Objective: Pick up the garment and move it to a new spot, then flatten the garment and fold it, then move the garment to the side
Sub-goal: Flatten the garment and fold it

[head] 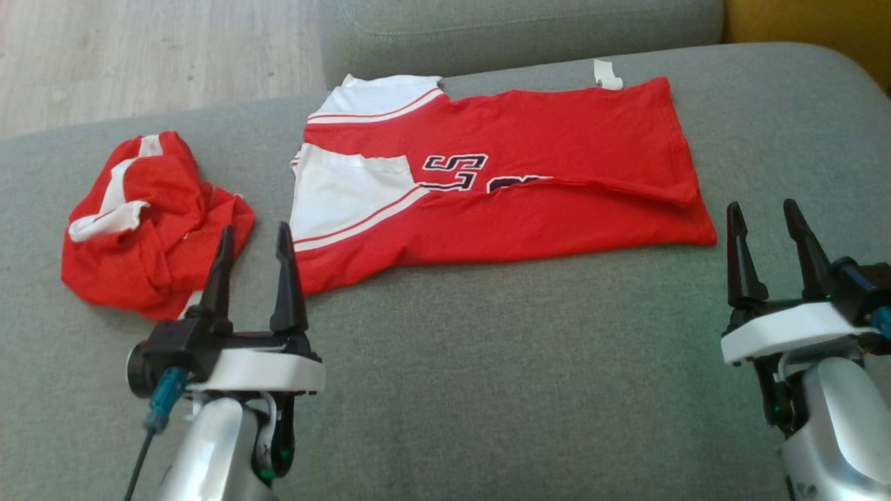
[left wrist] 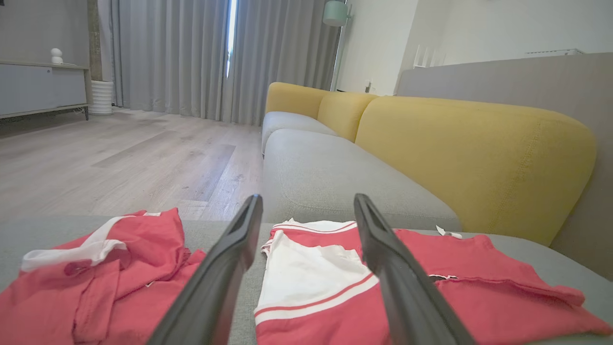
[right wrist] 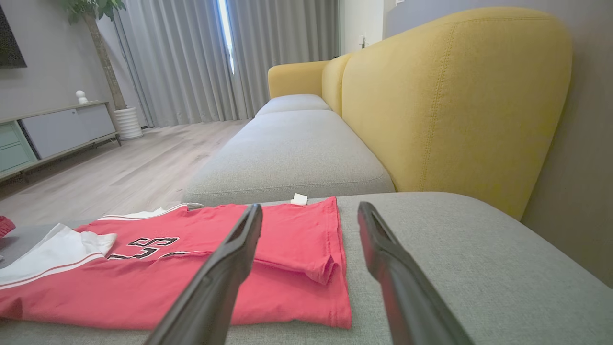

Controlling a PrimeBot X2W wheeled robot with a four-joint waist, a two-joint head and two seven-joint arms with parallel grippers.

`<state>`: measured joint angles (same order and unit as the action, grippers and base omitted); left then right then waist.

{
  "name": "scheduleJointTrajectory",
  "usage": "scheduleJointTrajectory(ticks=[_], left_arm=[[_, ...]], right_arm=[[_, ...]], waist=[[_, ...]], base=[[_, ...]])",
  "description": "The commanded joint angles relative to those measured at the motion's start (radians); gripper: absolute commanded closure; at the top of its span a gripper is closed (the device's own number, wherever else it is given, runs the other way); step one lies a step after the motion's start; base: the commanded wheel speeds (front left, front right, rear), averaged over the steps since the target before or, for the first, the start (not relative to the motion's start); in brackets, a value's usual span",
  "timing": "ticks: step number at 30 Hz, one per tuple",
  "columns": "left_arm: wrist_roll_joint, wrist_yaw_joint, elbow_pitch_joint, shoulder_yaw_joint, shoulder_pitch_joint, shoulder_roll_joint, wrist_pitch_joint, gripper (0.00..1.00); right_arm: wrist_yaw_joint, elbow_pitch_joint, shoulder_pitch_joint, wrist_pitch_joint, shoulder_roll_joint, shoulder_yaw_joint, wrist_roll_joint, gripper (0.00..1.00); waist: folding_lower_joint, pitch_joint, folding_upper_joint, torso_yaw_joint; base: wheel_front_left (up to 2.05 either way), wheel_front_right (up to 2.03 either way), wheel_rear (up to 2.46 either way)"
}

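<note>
Grippers occupy the lower corners of the head view: left gripper [head: 254, 229] at lower left, right gripper [head: 761, 205] at lower right, both with jaws spread wide and holding nothing. Grey sofa cushion [head: 487, 390] lies beneath them. At mid-frame a folded shirt [head: 529, 202], red with a white sleeve and dark lettering, rests flat on the cushion, with a white tag [head: 608, 74] at its far edge. A crumpled shirt [head: 139, 229] sits just beside it, at left. Wooden floor [head: 139, 56] appears at upper left, yellow backrest [head: 807, 21] at upper right.
</note>
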<state>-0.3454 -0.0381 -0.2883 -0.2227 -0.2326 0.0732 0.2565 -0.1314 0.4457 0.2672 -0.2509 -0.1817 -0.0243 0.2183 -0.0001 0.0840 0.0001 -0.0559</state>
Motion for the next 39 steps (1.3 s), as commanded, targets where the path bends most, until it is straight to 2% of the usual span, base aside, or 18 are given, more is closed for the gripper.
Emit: scheduleJointTrajectory(ticks=[1, 5, 9, 15, 21, 25, 26, 27, 28, 32, 39], left_arm=[[0.022, 0.007, 0.024, 0.041, -0.038, 0.0, 0.005, 0.0], [0.039, 0.01, -0.036, 0.049, -0.063, -0.006, 0.005, 0.0], [0.049, 0.002, -0.16, 0.041, -0.115, -0.005, -0.015, 0.0], [0.07, -0.043, -0.354, 0.036, -0.214, 0.022, -0.138, 0.0], [0.072, -0.081, -0.48, 0.042, -0.28, 0.038, -0.206, 0.0], [0.07, -0.058, -0.541, 0.023, -0.302, 0.039, -0.249, 0.0], [0.069, -0.045, -0.554, 0.015, -0.305, 0.038, -0.264, 0.29], [0.067, -0.032, -0.564, 0.008, -0.306, 0.037, -0.276, 0.75], [0.066, -0.02, -0.57, 0.001, -0.308, 0.035, -0.283, 1.0], [0.061, -0.006, -0.565, -0.005, -0.313, 0.032, -0.26, 1.0], [0.067, 0.015, -0.458, -0.017, -0.342, 0.024, -0.076, 1.0]], right_arm=[[0.001, -0.051, 0.019, -0.01, 0.005, -0.007, -0.017, 0.0], [0.001, -0.082, 0.02, 0.003, 0.02, -0.002, -0.044, 0.0], [0.001, -0.107, 0.034, 0.017, 0.022, -0.003, -0.054, 0.0], [0.001, -0.131, 0.065, 0.028, 0.026, -0.02, -0.058, 0.0], [0.001, -0.138, 0.089, 0.028, 0.031, -0.033, -0.053, 0.0], [0.001, -0.133, 0.095, 0.026, 0.032, -0.034, -0.05, 0.0], [0.001, -0.13, 0.096, 0.028, 0.033, -0.031, -0.05, 0.0], [0.001, -0.126, 0.097, 0.032, 0.033, -0.028, -0.051, 0.0], [0.001, -0.121, 0.098, 0.036, 0.033, -0.026, -0.053, 0.0], [0.001, -0.094, 0.107, 0.064, 0.032, -0.003, -0.064, 0.0], [0.001, 0.031, 0.176, 0.226, 0.074, 0.093, -0.15, 0.0]], waist=[[0.0001, 0.011, -0.0001, -0.004], [0.0001, 0.039, -0.0001, -0.012], [0.0001, 0.075, -0.0001, -0.026], [0.0001, 0.13, -0.0001, -0.058], [0.0001, 0.165, -0.0001, -0.084], [0.0001, 0.172, -0.0001, -0.091], [0.0001, 0.172, -0.0001, -0.091], [0.0001, 0.17, -0.0001, -0.091], [0.0001, 0.168, -0.0001, -0.09], [0.0001, 0.158, -0.0001, -0.079], [0.0001, 0.14, -0.0001, -0.045]], base=[[0.0, 0.0, 0.0], [0.0, 0.0, 0.0], [0.0, 0.0, 0.0], [0.0, 0.0, 0.0], [0.0, 0.0, 0.0], [0.0, 0.0, 0.0], [0.0, 0.0, 0.0], [0.0, 0.0, 0.0], [0.0, 0.0, 0.0], [0.0, 0.0, 0.0], [0.0, 0.0, 0.0]])
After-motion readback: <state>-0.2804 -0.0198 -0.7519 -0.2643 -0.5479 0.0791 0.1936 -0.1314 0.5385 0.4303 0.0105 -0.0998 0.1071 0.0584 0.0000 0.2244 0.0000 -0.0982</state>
